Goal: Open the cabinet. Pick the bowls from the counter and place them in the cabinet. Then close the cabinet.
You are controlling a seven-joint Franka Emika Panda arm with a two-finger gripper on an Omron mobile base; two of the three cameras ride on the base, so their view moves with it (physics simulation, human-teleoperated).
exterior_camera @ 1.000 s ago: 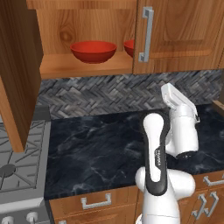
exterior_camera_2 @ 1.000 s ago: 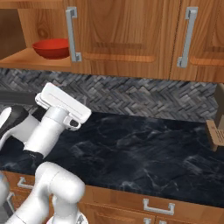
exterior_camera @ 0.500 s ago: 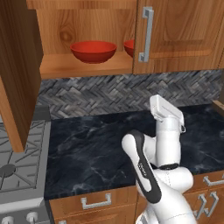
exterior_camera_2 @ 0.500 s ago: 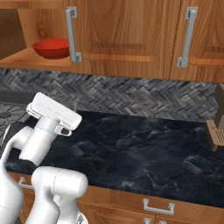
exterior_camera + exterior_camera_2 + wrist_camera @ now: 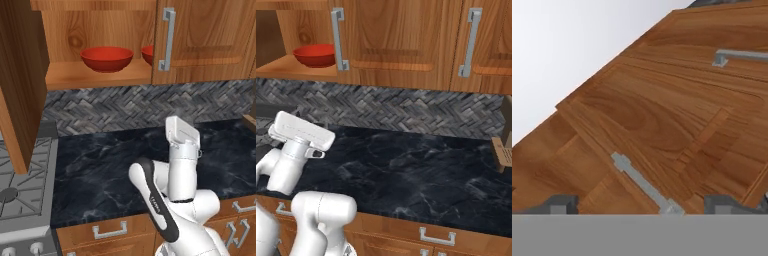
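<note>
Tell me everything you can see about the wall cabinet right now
The cabinet is warm brown wood with panelled doors and long vertical silver bar handles. Its left door stands swung open over the stove side; the right door is shut. Inside, two glossy red bowls rest on the wooden shelf, the second partly hidden behind the shut door. Nothing else touches it; the arm is low over the counter.

No readable text anywhere. Small pale marking on white robot arm's dark link, lower centre of left base view, too blurred to read.
</note>
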